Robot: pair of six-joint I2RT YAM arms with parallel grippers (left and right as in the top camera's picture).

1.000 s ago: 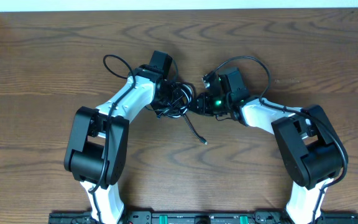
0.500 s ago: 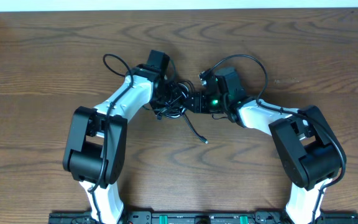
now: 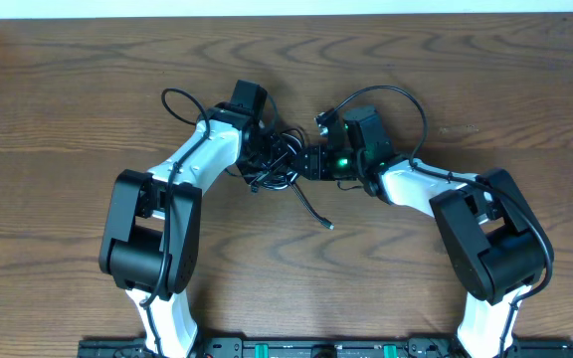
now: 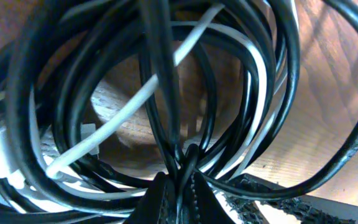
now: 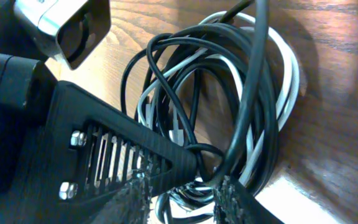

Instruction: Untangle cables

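Observation:
The cables (image 3: 285,159) are one tangled bundle of black loops and a white cord in the middle of the table, between my two grippers. One black end (image 3: 316,213) trails out toward the front. My left gripper (image 3: 270,157) is shut on black strands of the bundle; in the left wrist view its jaws (image 4: 180,179) pinch them while black loops (image 4: 281,93) and the white cord (image 4: 129,107) fill the frame. My right gripper (image 3: 311,162) is at the bundle's right side. Its fingers (image 5: 185,198) stand apart, open, with strands of the cables (image 5: 253,112) lying between them.
The left gripper's ribbed black finger (image 5: 123,143) reaches in close to my right fingers, with the left wrist camera (image 5: 61,25) above it. Each arm's own thicker wire loops behind it (image 3: 175,99) (image 3: 411,99). The wooden table (image 3: 68,149) ends at a pale strip at the back.
My right gripper has slid left into the bundle and its jaws have widened. The left gripper stayed in place with the strands still pinched.

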